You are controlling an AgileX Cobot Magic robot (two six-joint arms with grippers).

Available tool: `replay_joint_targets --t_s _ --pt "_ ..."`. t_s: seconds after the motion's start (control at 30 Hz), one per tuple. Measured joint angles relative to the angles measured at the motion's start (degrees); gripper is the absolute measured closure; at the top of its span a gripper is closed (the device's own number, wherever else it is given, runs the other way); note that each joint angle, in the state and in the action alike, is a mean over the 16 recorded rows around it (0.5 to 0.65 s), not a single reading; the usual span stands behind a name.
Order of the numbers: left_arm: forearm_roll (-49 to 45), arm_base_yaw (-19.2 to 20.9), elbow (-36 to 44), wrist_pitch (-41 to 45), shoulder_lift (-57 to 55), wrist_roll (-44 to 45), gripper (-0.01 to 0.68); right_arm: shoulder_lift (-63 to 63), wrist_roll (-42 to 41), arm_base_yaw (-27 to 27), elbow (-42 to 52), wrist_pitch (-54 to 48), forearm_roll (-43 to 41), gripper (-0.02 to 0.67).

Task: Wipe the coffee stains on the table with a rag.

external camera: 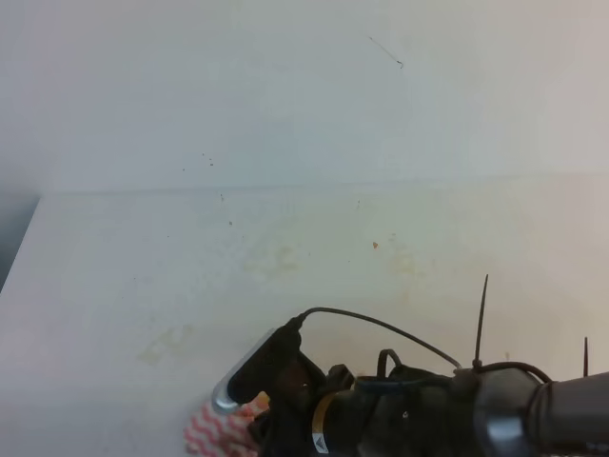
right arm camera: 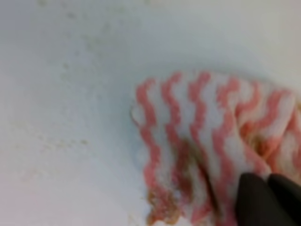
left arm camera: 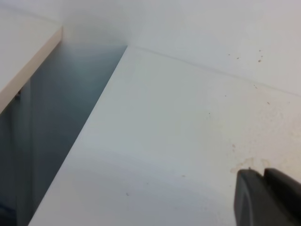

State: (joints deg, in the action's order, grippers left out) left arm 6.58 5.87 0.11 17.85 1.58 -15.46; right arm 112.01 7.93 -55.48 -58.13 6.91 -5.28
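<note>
White table (external camera: 143,276) — right end effector (right arm camera: 269,200) pinching bunched rag (right arm camera: 202,141), stains seemingly underneath.

We see the rag (external camera: 211,430), a bunched cloth with pink-red and white zigzag stripes, lying at the near edge of the tabletop (external camera: 114,286), left of middle. Brownish damp patches darken its folds and lower fringe in the right wrist view (right arm camera: 188,160). The tabletop is broad, flat and white, with faint yellowish smudges and tiny dark specks scattered across its middle. We find no orange-brown puddle of coffee stains on the bare surface in any view.
</note>
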Motion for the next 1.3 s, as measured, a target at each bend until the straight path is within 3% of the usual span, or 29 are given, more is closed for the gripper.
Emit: replay_joint_targets --t_s 0.37,0.83,1.03,1.3 --pt "0.0 0.0 -0.1 0.0 0.0 0.0 0.674 2.6 -0.6 5.0 2.1 3.0 2.0 0.629" --pt "0.0 0.0 -0.1 0.0 0.0 0.0 0.675 -1.3 -0.5 17.7 20.1 25.7 3.4 0.629" --pt "0.0 0.0 -0.1 0.0 0.0 0.0 0.676 -4.1 3.7 19.5 24.1 31.2 -3.6 0.629" --pt "0.0 0.0 0.4 -0.1 0.0 0.0 0.675 -6.0 16.0 18.3 20.7 32.8 -21.1 0.629"
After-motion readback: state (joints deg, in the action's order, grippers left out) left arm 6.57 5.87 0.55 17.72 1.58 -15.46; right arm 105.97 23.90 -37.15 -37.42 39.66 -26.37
